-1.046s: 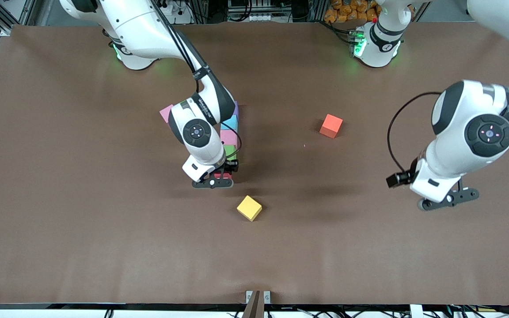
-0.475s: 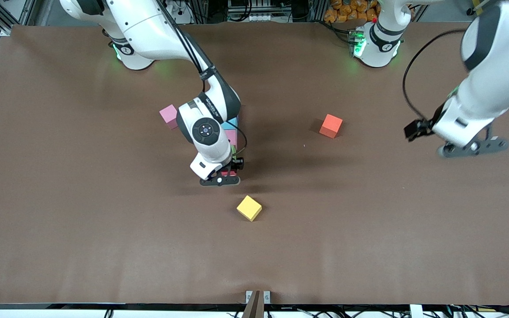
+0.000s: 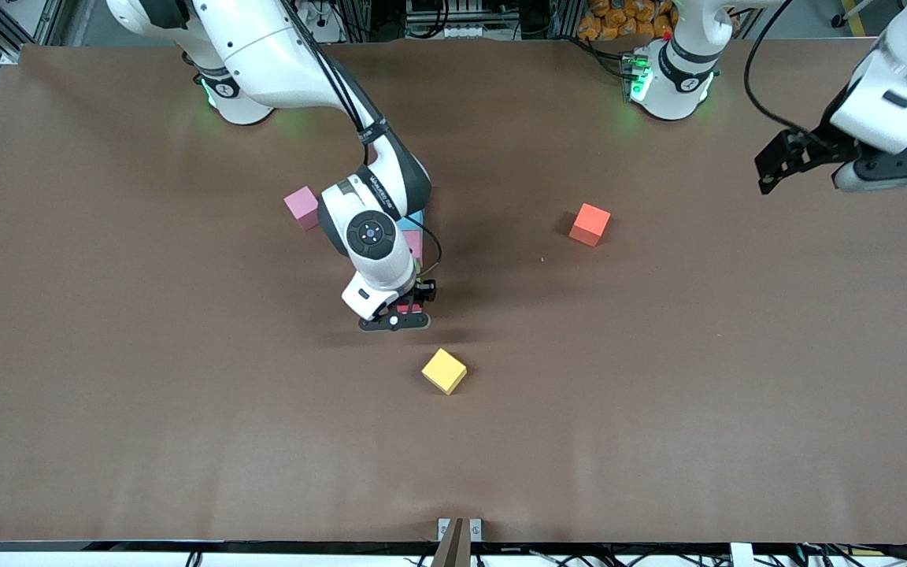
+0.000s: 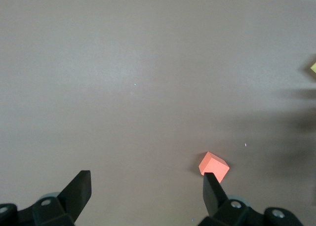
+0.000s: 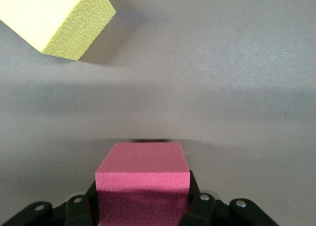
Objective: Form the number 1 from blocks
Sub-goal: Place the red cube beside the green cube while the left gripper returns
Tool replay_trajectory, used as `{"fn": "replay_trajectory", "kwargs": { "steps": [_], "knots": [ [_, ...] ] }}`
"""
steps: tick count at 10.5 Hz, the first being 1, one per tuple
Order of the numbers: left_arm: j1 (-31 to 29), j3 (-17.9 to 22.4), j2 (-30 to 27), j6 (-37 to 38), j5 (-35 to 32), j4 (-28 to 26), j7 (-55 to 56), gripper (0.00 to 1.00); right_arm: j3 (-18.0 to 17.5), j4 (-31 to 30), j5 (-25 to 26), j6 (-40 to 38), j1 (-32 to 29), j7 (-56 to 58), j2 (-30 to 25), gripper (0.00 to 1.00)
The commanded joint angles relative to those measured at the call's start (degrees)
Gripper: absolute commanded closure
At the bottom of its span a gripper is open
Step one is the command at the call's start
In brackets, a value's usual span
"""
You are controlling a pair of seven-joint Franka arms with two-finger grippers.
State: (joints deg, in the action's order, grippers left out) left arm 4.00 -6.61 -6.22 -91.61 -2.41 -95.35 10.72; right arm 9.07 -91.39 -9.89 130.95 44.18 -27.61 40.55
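The right hand (image 3: 398,313) is down at the desk (image 3: 146,354) with the red block (image 5: 143,179) sitting between its fingers, which flank the block closely; whether they pinch it I cannot tell. The yellow cube (image 3: 444,371) lies nearer the front camera. The left hand (image 4: 145,196), fingers spread, waits high over its own end.

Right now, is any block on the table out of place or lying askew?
Yes. One pink block sits alone beside the column, toward the right arm's end, not in line. The yellow cube and orange cube lie loose and turned askew. The right claw stands around the red block.
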Motion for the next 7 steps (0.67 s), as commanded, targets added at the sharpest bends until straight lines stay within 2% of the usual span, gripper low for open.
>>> {"fn": "replay_trajectory", "kwargs": {
  "steps": [1,2,3,5,7],
  "knots": [
    [-0.8,0.2,3.2,3.4,1.6,6.2,-7.9,0.00,0.8,-0.3,0.2,-0.3,1.3,-0.9,0.5,0.33],
    [-0.8,0.2,3.1,3.5,1.7,6.8,-8.7,0.00,0.8,-0.5,0.2,-0.3,1.4,-0.9,0.5,0.20],
    [-0.7,0.1,3.1,3.7,1.8,7.3,-8.7,0.00,0.8,-0.5,0.2,-0.3,1.4,-0.9,0.5,0.00],
    [-0.8,0.2,2.9,4.4,4.9,8.0,-8.7,0.00,0.8,-0.3,0.2,-0.6,1.4,-0.9,0.1,0.00],
    [-0.8,0.3,3.9,4.3,5.0,8.3,-9.2,0.00,0.7,-0.1,0.2,-2.7,-0.4,0.1,-2.8,0.00]
  ]
}}
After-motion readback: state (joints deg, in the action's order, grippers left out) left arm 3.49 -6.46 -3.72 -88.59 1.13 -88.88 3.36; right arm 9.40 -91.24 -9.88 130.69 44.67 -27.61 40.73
